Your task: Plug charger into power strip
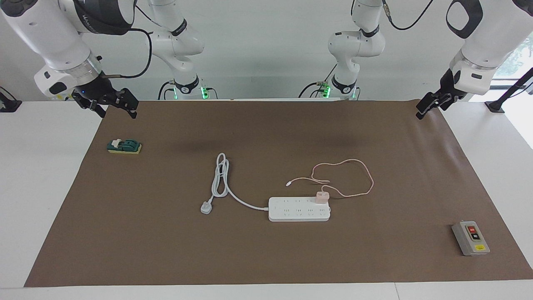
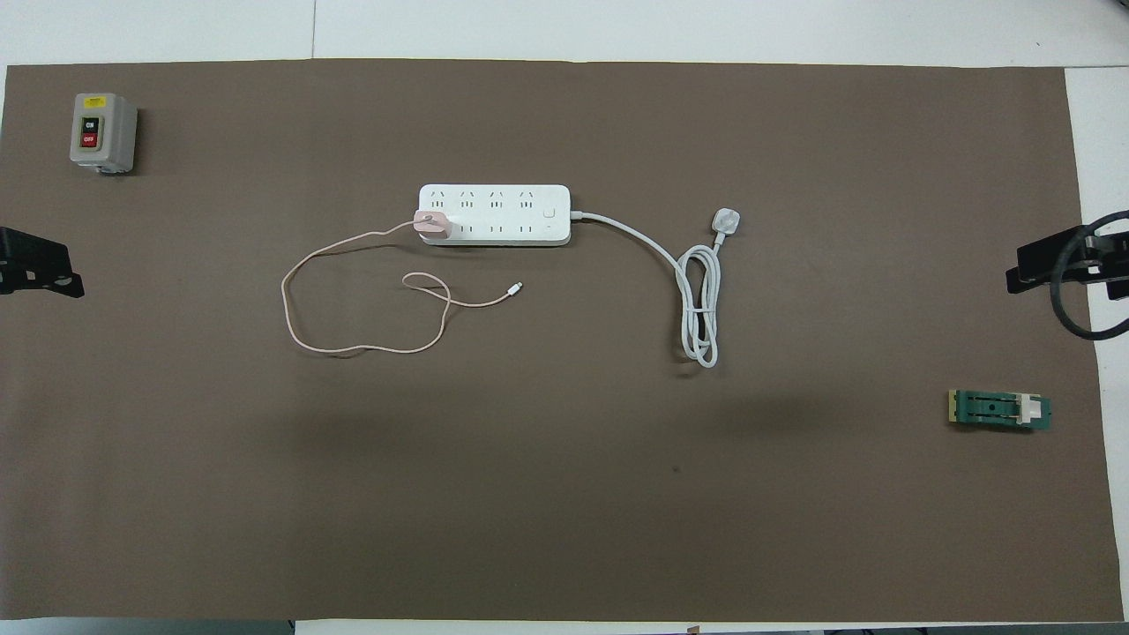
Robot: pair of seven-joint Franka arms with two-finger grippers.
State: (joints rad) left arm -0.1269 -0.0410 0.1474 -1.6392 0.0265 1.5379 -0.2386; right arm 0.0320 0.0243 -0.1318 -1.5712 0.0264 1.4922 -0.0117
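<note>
The pale pink charger (image 1: 322,197) stands upright on the white power strip (image 1: 297,210), in the row nearer the robots at the end toward the left arm; its prongs are hidden. It also shows in the overhead view (image 2: 432,224) on the strip (image 2: 503,212). Its thin pink cable (image 1: 366,171) lies looped on the mat, nearer the robots than the strip. My right gripper (image 1: 116,109) is open and empty, raised over the mat's edge at the right arm's end. My left gripper (image 1: 433,105) is open and empty, raised over the mat's edge at the left arm's end.
The strip's thick white cord ends in a white three-pin plug (image 1: 207,207) lying on the brown mat (image 1: 166,250). A grey box with red and black buttons (image 1: 470,237) sits at the left arm's end. A green and yellow switch block (image 1: 124,146) sits at the right arm's end.
</note>
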